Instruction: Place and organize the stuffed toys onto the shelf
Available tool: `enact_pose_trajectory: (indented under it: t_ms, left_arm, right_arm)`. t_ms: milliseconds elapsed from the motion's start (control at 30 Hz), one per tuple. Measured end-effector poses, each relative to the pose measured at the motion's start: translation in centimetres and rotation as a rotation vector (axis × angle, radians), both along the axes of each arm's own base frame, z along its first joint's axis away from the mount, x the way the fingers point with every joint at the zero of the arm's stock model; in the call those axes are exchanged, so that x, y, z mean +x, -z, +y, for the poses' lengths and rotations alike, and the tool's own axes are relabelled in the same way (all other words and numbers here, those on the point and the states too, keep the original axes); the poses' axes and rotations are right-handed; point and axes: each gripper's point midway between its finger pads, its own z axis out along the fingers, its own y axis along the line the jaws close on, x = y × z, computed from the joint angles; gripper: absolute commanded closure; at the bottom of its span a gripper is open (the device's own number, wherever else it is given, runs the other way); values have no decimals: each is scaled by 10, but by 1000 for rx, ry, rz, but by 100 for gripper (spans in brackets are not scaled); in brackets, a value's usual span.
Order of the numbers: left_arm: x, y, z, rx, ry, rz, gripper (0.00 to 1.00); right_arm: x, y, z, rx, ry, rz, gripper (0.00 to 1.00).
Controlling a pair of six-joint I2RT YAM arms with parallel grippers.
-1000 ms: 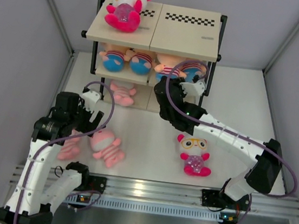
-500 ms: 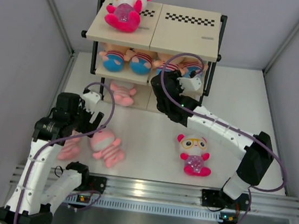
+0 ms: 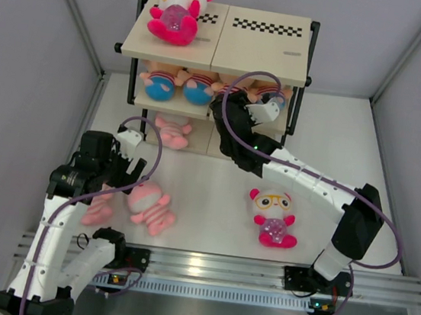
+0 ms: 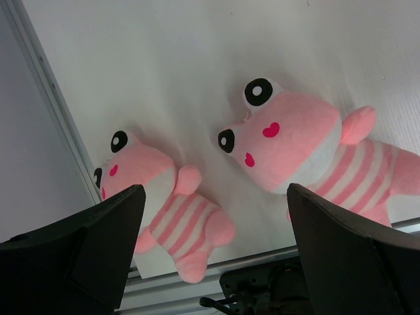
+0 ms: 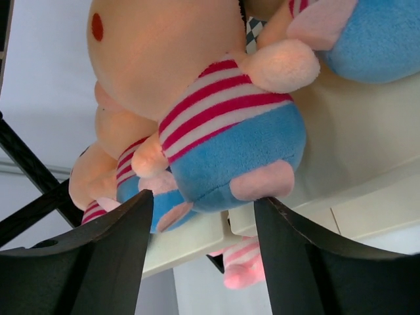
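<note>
The shelf (image 3: 262, 52) stands at the back. A white-and-magenta stuffed toy (image 3: 176, 11) lies on its top board. Peach toys (image 3: 158, 82) sit on the middle board and a pink striped one (image 3: 171, 131) on the bottom tier. My right gripper (image 3: 236, 105) reaches into the middle tier. It is open there (image 5: 203, 216), its fingertips on either side of the blue bottom of a peach toy (image 5: 223, 125) that rests on the board (image 5: 354, 151). My left gripper (image 4: 210, 249) hangs open above two pink striped toys (image 4: 295, 144) (image 4: 164, 210) on the table.
Another white-and-magenta toy (image 3: 272, 215) lies on the table under the right forearm. Grey walls close in both sides. A metal rail (image 3: 212, 265) runs along the near edge. A further peach toy (image 5: 367, 39) sits close beside the one at my right jaws.
My right gripper has pushed further into the middle tier and gone from shut to open around the peach toy on the board. The left arm has not moved.
</note>
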Motion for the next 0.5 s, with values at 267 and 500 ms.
enact_pose_trajectory:
  t_ms: [267,500]
  left_arm:
    - [0,0,0,0,0,0,5]
    - [0,2,0,0,0,5,5]
  right_arm:
    - [-5,-16,3,-66,-48,-28,25]
    - [-12,-43,-1,-39,-77,-74,25]
